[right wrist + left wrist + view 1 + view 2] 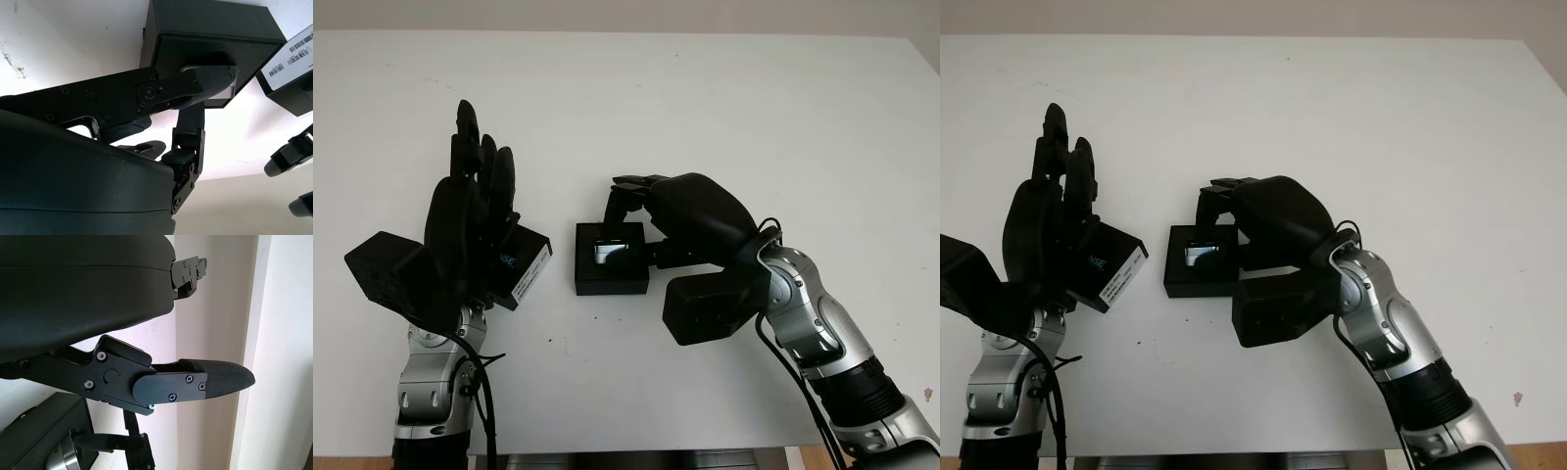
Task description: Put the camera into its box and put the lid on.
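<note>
A black open box (611, 280) lies at the table's middle. In it sits the silver camera (607, 252). My right hand (628, 220) reaches over the box from the right, its fingers curled down over the far edge. In the right wrist view a fingertip (215, 77) and the thumb meet on the camera (232, 91). The black lid (527, 266), with a white barcode label, lies on the table just left of the box. My left hand (480, 147) is open and raised upright in front of the lid, hiding its left part.
The white table (754, 117) stretches bare behind and to the right of the box. Its far edge meets a beige wall. The black wrist camera housings (710, 308) of both arms hang low beside the box and lid.
</note>
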Available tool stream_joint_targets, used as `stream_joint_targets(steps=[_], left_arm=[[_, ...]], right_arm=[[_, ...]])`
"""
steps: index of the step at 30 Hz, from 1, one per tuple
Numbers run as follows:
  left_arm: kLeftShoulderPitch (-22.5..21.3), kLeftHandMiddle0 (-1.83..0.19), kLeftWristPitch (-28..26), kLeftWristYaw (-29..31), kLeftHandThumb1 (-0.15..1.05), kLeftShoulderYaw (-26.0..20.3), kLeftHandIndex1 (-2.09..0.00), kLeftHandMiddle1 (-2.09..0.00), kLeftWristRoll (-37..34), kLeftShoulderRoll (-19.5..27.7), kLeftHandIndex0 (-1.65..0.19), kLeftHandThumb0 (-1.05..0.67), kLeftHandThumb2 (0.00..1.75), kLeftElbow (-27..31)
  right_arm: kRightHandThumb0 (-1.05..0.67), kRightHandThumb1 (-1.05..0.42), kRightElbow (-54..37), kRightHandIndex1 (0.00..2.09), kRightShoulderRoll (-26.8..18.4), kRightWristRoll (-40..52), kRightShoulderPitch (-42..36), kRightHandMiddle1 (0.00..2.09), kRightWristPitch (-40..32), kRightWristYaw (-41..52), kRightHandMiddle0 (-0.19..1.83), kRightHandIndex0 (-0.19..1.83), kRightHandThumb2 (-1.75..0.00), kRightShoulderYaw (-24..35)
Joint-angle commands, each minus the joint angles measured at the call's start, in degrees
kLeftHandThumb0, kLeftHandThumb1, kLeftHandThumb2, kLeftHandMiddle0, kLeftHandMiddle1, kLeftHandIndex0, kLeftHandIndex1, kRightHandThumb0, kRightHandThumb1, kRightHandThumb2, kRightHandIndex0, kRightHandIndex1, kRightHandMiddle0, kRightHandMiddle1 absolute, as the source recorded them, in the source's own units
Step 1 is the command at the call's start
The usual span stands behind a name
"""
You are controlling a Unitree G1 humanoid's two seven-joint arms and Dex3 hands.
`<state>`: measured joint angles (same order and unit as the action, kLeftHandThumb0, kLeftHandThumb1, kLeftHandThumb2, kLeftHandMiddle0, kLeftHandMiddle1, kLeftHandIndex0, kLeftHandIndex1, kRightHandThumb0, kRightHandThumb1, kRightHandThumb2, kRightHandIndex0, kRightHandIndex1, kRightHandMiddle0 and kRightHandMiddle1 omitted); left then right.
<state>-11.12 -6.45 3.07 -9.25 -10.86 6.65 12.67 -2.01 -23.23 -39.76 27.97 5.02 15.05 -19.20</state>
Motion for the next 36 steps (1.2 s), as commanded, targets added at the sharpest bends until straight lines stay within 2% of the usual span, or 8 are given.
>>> stream_joint_targets(steps=[1,9,13,19,28,31,33,36], left_arm=[[0.96,0.19,0.36,-0.02,1.05,-0.02,0.00,0.00,-0.04,-0.26,0.19,-0.82,0.46,1.05],[0.98,0.19,0.43,0.02,1.05,0.03,0.00,0.00,0.41,0.05,0.19,-0.82,0.47,1.11],[0.84,0.19,0.77,-0.10,1.05,-0.15,0.00,0.00,0.17,-0.28,0.19,-0.81,0.47,1.01],[0.59,0.19,1.21,-0.21,1.05,-0.06,0.00,0.00,0.80,-0.01,0.19,-0.81,0.47,0.91],[-0.16,0.19,0.66,0.22,1.05,-0.34,0.00,0.00,0.32,0.24,0.19,-0.80,0.48,0.61],[-0.41,0.19,0.36,0.23,1.05,-0.38,0.00,0.00,0.29,0.32,0.19,-0.80,0.48,0.54],[-0.52,0.19,0.50,0.33,1.05,-0.34,0.00,0.00,0.39,0.43,0.19,-0.80,0.48,0.40],[-0.66,0.19,0.80,0.77,1.05,-0.37,0.00,0.00,0.09,0.49,0.19,-0.80,0.49,0.04]], right_arm=[[-0.67,-1.03,1.92,0.06,-0.51,-1.92,-0.14,0.94,-0.04,-0.13,0.35,0.39,-0.06,-1.27],[-0.63,-1.05,2.00,0.06,-1.46,-5.15,0.45,1.11,0.93,0.12,0.39,0.40,-0.07,-2.68],[-0.51,-1.05,1.28,0.08,-1.50,-4.95,0.15,1.40,1.36,0.23,0.42,0.45,-0.07,-2.51],[-0.50,-1.05,1.57,0.14,-2.08,-5.18,0.00,1.74,5.39,-3.21,0.49,0.57,-0.17,-2.41],[-0.41,-1.05,0.36,0.16,-2.80,-2.98,-0.06,1.73,9.94,-4.47,0.36,0.57,-0.16,-1.13],[-0.40,-1.05,0.12,0.17,-2.11,0.13,-0.15,1.81,11.44,-5.52,0.38,0.57,-0.15,0.65],[-0.41,-1.05,-0.45,0.19,-1.67,3.00,-0.02,1.91,11.10,-4.28,0.36,0.55,-0.17,1.72],[-0.41,-1.05,-1.62,0.20,-0.65,7.14,0.24,1.89,9.06,-2.08,0.33,0.52,-0.17,3.40]])
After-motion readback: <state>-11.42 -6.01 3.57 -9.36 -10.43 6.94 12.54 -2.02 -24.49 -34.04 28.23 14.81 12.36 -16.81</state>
